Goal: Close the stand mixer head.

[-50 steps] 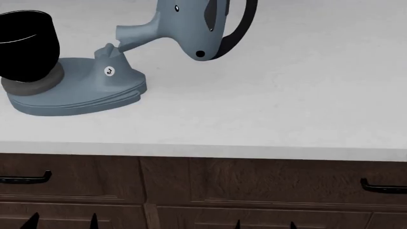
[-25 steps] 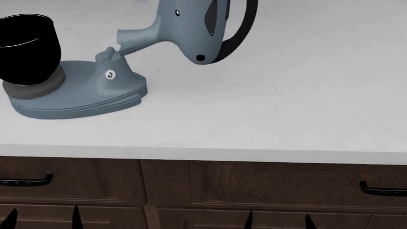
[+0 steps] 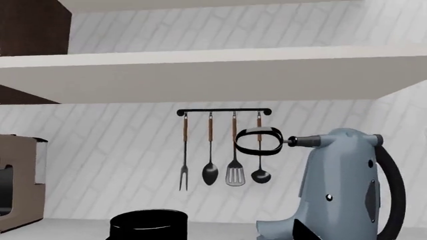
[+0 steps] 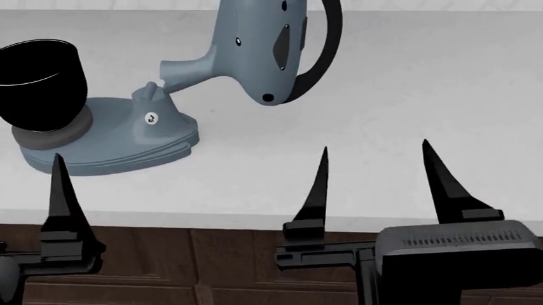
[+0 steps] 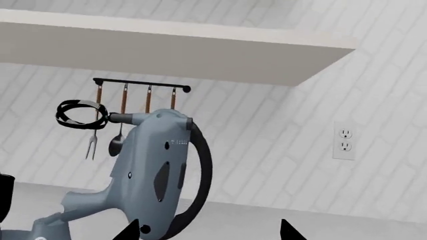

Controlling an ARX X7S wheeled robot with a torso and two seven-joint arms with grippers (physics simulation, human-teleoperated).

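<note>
A glossy black bowl point(image 4: 38, 76) is seen on the left end of the flat blue-grey oval base point(image 4: 110, 143), which rests on the white bench point(image 4: 407, 95). Right of the bowl, the bulbous blue-grey stand mixer head point(image 4: 259, 51) is tilted up and back on its hinge, its black loop beater point(image 3: 259, 141) raised clear of the bowl. Below the base, only one black finger of the left gripper point(image 4: 63, 197) is shown, so its state cannot be told. Right of it, the right gripper point(image 4: 373, 184) is held spread, nothing between its fingers.
</note>
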